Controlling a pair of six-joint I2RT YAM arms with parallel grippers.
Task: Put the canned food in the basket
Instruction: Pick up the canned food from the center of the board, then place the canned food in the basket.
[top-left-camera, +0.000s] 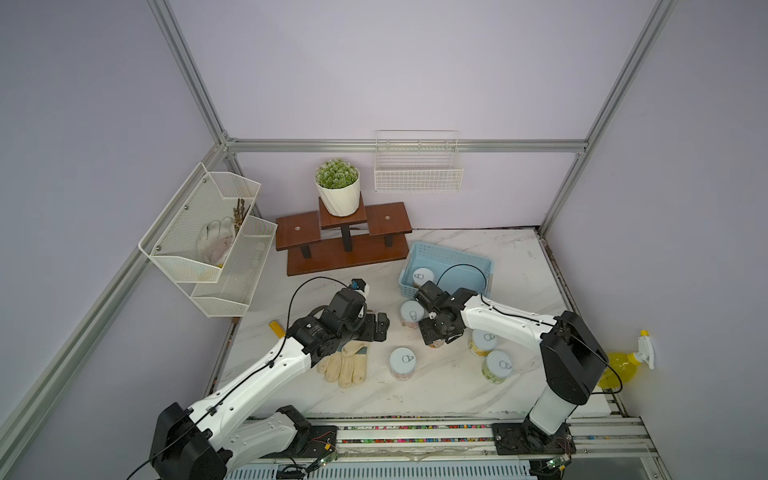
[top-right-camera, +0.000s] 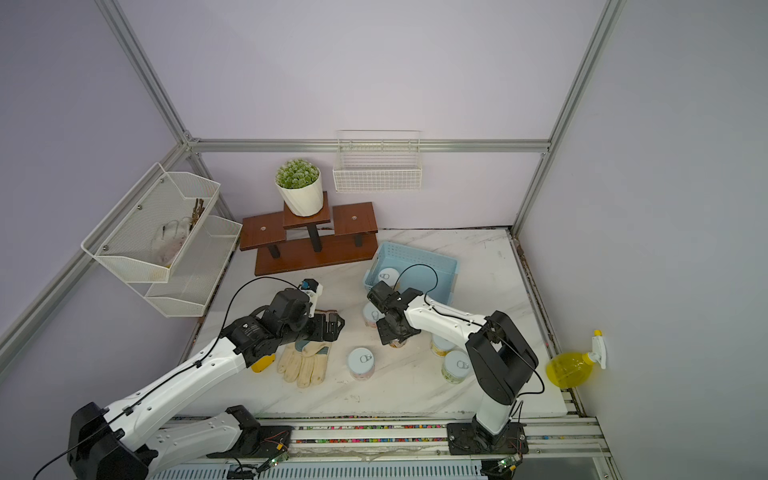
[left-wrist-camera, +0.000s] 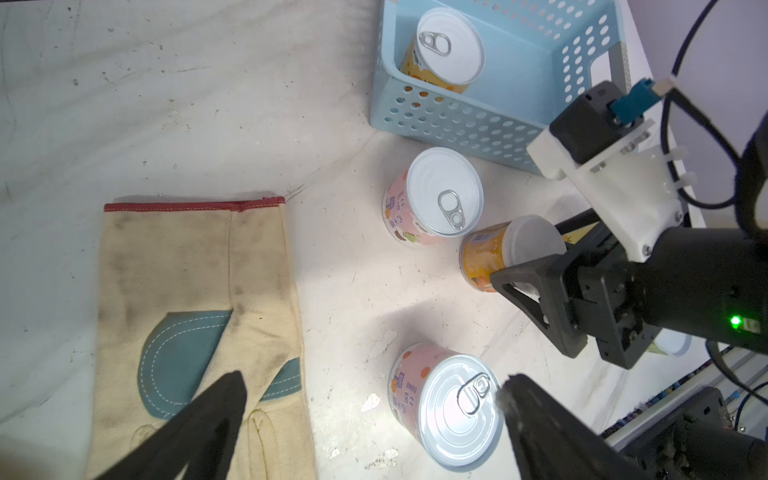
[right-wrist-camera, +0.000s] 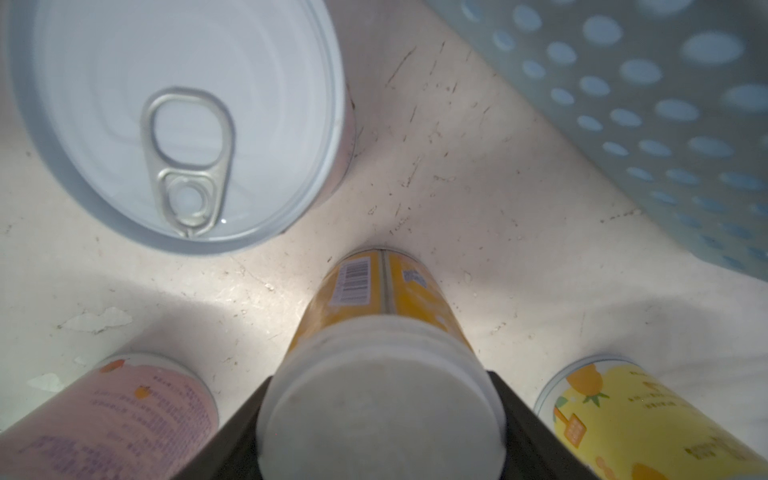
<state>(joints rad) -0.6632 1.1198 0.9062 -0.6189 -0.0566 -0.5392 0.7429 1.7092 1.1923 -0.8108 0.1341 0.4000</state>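
White-top tin (right-wrist-camera: 380, 415) fills right wrist view; R gripper (left-wrist-camera: 528, 253) clamped on its sides. Lifted or not: can't tell. Pink tin (left-wrist-camera: 434, 199) just beside, basket (top-left-camera: 449, 254) near, bare table (top-left-camera: 436, 390) strip betw. L gripper (left-wrist-camera: 370, 392) wide open, empty, over glove (left-wrist-camera: 199, 299) edge. Tins: 6 total, 1 in basket, 5 outside. Top views mostly hide the gripped tin under R wrist; they also show a yellow tin and a green one.

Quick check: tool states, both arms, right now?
Left tool: open, holding nothing.
Right tool: closed on the white-top can.
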